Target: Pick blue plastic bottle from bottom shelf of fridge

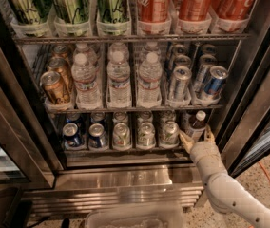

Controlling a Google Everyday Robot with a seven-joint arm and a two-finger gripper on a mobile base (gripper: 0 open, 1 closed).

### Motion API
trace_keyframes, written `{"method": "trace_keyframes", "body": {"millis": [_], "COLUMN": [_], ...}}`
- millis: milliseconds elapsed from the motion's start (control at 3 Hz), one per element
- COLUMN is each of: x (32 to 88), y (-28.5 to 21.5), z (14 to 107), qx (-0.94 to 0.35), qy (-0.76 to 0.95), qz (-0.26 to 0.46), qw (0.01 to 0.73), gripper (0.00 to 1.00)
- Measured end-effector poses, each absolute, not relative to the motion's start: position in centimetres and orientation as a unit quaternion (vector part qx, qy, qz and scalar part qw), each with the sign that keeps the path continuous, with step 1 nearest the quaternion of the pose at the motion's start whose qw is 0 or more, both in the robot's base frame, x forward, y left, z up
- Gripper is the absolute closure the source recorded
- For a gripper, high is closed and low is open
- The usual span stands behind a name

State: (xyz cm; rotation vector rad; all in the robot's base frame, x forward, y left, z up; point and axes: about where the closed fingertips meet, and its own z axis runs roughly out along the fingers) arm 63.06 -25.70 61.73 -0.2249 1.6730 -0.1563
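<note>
Bottle: white-capped, brown-bodied blue plastic bottle [196,125], lower right, on dark wire bottom shelf [125,149].
Claw: pale two-finger gripper [197,137], spread, flanking its base.
Handling: likely light, slick; you squeeze mid-body.

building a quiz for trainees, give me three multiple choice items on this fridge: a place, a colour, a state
1. Where on the bottom shelf is the blue plastic bottle? A far left B middle C far right
2. Its cap colour? A white B red C green
3. The end effector, at that shelf's right end, is A open around the bottle B shut on a can C shut empty
Answers: C, every can stands left of it; A, the cap shows white; A, its fingers sit spread either side of the bottle.
</note>
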Motion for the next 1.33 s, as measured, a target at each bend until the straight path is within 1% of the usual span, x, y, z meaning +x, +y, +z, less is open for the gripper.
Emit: {"method": "trace_keyframes", "body": {"millis": [333,667,1333], "x": [63.55,63.96,64.29], "y": [-26.03,-26.18,-26.27], "z": [61.39,61.00,60.81], "qx": [-0.094,-0.093,-0.090], "qy": [0.742,0.746,0.750], "qz": [-0.073,-0.076,-0.073], "qw": [0.659,0.655,0.652], "gripper": [0.29,0.48,0.94]}}
